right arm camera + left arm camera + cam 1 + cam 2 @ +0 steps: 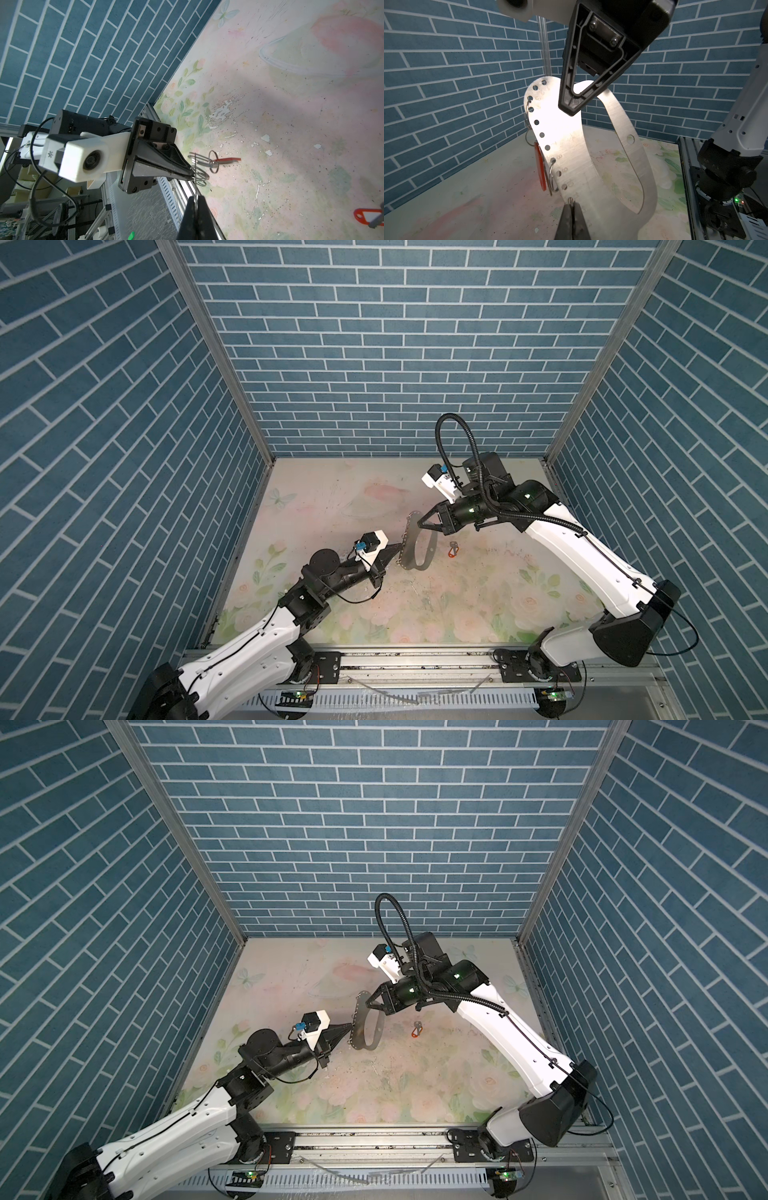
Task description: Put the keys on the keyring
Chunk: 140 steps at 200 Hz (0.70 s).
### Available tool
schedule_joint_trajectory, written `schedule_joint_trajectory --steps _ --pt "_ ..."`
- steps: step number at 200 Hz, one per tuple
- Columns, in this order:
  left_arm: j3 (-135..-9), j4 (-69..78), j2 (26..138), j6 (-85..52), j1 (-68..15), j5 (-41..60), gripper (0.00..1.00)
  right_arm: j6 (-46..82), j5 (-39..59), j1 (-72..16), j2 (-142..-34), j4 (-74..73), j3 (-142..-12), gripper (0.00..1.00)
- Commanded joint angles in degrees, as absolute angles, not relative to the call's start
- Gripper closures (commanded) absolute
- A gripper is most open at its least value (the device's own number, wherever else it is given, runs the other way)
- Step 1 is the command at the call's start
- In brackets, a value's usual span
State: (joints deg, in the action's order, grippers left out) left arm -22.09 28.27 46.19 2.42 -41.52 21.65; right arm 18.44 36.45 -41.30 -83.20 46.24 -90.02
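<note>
Right end effector (422,523) is clamped on the upper end of the keyring (410,556), holding it upright over the tabletop (457,605) at the centre of both top views. We can't tell if the lower end touches down. Left end effector (399,546) is pinched shut on a small split ring (570,200) at the keyring's perforated edge, low centre of the left wrist view. One tagged key (539,168) already hangs from that edge, its orange tag edge-on. The loose key (455,549) lies flat on the tabletop just right of the keyring, not held.

We judge the step in hand as working the split ring at the edge, roughly halfway through the task. To do it well:
- keep the right clamp firm so the plate doesn't swing
- move the left only in small twists in the ring's plane
- don't snag the hung tag

Blue brick walls (124,448) stand well apart from the work, and there is open tabletop toward the lower frame. The only tight spot is the two end effectors close together at the keyring.
</note>
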Motion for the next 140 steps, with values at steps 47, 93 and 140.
schedule_joint_trajectory --steps 47,93,140 --pt "-20.89 32.57 42.37 4.08 -41.66 20.65 1.00 23.23 37.28 -40.96 -82.03 40.55 -85.98 1.00" --pt "-21.20 31.61 42.00 4.87 -41.68 21.79 1.00 24.52 37.72 -40.88 -82.01 37.34 -83.87 1.00" --pt "-22.71 25.78 42.23 6.74 -41.70 20.42 1.00 24.28 35.82 -40.53 -79.85 36.49 -83.69 1.00"
